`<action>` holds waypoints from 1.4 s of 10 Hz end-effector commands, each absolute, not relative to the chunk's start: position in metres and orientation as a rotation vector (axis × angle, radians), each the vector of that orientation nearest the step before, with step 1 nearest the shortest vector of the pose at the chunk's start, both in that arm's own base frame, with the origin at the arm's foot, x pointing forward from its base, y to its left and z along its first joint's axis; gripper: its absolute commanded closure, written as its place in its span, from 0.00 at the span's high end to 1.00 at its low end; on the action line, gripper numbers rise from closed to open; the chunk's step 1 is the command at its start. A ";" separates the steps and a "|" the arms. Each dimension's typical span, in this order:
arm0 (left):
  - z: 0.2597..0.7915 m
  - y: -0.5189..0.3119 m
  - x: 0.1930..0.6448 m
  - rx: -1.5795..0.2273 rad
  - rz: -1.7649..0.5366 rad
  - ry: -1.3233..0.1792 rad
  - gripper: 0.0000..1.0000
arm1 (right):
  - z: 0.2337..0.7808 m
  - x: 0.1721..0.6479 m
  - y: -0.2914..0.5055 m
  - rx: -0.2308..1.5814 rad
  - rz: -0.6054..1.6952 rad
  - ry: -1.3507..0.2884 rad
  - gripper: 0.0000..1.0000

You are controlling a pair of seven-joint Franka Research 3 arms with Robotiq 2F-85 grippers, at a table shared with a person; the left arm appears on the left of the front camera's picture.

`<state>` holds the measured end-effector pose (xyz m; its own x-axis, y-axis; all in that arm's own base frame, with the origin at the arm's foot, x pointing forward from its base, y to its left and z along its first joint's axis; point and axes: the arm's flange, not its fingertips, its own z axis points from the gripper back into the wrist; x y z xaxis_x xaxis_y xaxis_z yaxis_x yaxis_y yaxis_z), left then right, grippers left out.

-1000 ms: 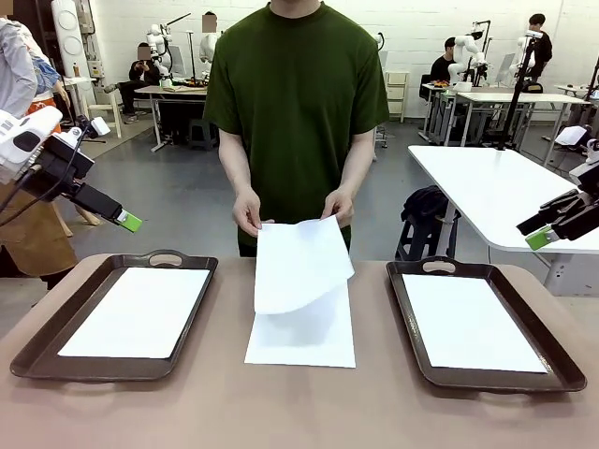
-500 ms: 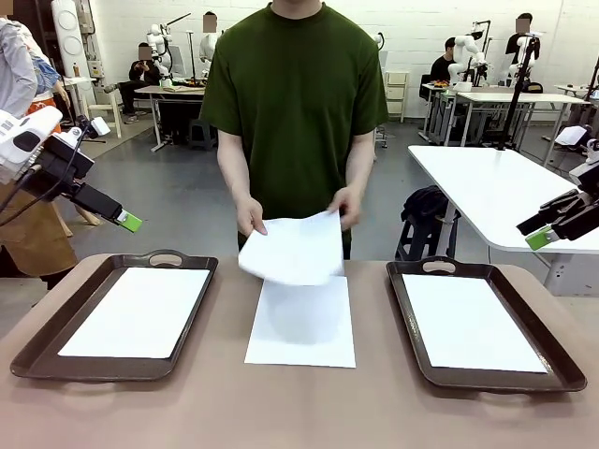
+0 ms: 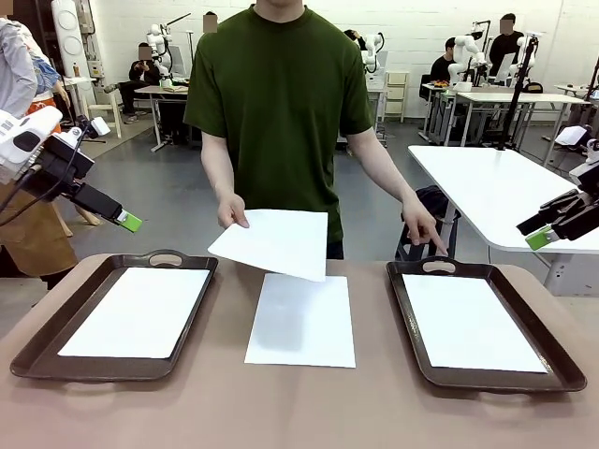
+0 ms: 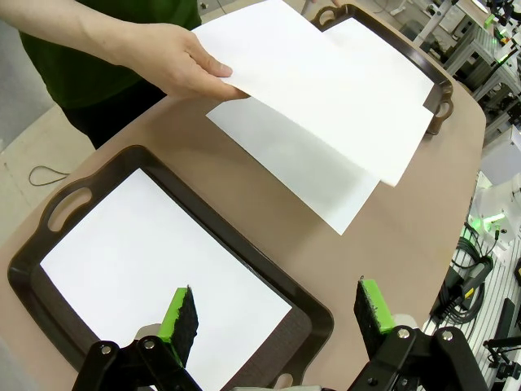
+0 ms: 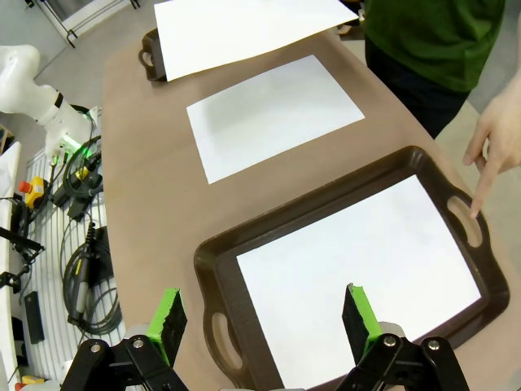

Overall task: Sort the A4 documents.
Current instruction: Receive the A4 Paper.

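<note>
1. The left gripper [image 3: 127, 221] hangs raised near the far left corner of the table [image 3: 299, 412]. Its fingers stand apart and empty.
2. The right gripper [image 3: 538, 237] hangs raised near the far right corner, with its fingers apart and empty.
3. The left tray [image 3: 94, 367] sits at the table's left edge, with the first A4 document [image 3: 140, 313] flat inside it.
4. The right tray [image 3: 496, 379] sits at the right edge, with the second A4 document [image 3: 468, 323] flat inside it.
5. The third A4 document [image 3: 301, 320] lies flat on the table between the trays, nearer the far edge.
6. The person's hand [image 3: 231, 210] holds the fourth A4 document [image 3: 276, 243] by one edge, in the air over the far end of the third.
7. The person's other hand [image 3: 426, 229] points a finger down at the right tray's far handle.
</note>
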<state>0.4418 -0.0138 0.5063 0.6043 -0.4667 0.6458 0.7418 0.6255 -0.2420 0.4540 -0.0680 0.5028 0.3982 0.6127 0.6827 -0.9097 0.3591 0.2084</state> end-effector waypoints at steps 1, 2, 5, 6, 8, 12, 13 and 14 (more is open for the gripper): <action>0.506 -0.013 0.441 -0.518 -0.754 -0.578 1.00 | 0.501 0.454 -0.067 0.626 1.057 -0.550 1.00; 0.506 -0.013 0.441 -0.518 -0.754 -0.578 1.00 | 0.501 0.454 -0.067 0.626 1.057 -0.550 1.00; 0.506 -0.013 0.441 -0.518 -0.754 -0.578 1.00 | 0.501 0.454 -0.067 0.626 1.057 -0.550 1.00; 0.506 -0.013 0.441 -0.518 -0.754 -0.578 1.00 | 0.501 0.454 -0.067 0.626 1.057 -0.550 1.00; 0.506 -0.013 0.441 -0.518 -0.754 -0.578 1.00 | 0.501 0.454 -0.067 0.626 1.057 -0.550 1.00; 0.506 -0.013 0.441 -0.518 -0.754 -0.578 1.00 | 0.501 0.454 -0.067 0.626 1.057 -0.550 1.00; 0.506 -0.013 0.441 -0.518 -0.754 -0.578 1.00 | 0.503 0.454 -0.068 0.628 1.048 -0.551 1.00; 0.506 -0.013 0.441 -0.518 -0.754 -0.578 1.00 | 0.513 0.459 -0.057 0.589 1.003 -0.569 1.00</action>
<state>0.4418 -0.0138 0.5063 0.6043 -0.4667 0.6458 0.7418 0.6255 -0.2420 0.4552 -0.0672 0.5053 0.4018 0.6106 0.6824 -0.9064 0.3710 0.2018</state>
